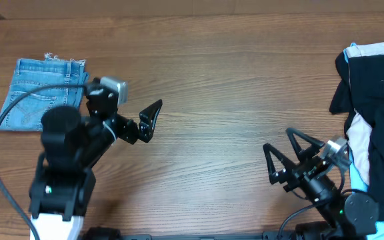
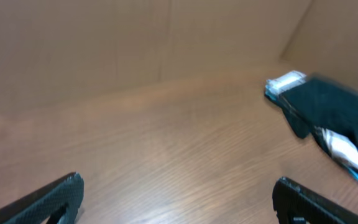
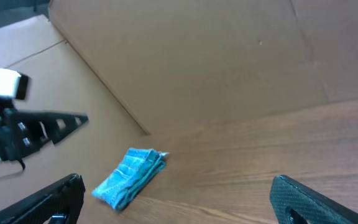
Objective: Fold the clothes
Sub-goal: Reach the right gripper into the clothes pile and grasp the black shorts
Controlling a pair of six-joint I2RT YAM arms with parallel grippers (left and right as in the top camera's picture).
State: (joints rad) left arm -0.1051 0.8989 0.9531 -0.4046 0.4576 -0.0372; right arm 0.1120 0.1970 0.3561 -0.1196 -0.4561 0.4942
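Black shorts (image 1: 379, 80) sit crumpled at the far right edge of the table (image 1: 232, 67), partly running out of the overhead view. They are bunched up with a cream garment (image 1: 359, 137) and a light-blue piece (image 1: 379, 48), not spread flat. In the left wrist view they show only as a blurred dark lump (image 2: 334, 109) on the right.

Neither arm touches them. The right gripper (image 1: 282, 150) is just beside the pile, pointing away from it toward table centre, jaws spread wide and holding nothing. The left gripper (image 1: 151, 119) is well apart from the shorts, aimed right across bare wood, fingers (image 2: 48, 199) wide apart too and empty.

Likely both are poised to pull the shorts out onto the open middle for folding; no fold is started.

Folded denim shorts (image 1: 42, 90) lie at the far left, out of the way. The main snag is that the other garments are tangled with the black fabric, so a grab could drag them along.
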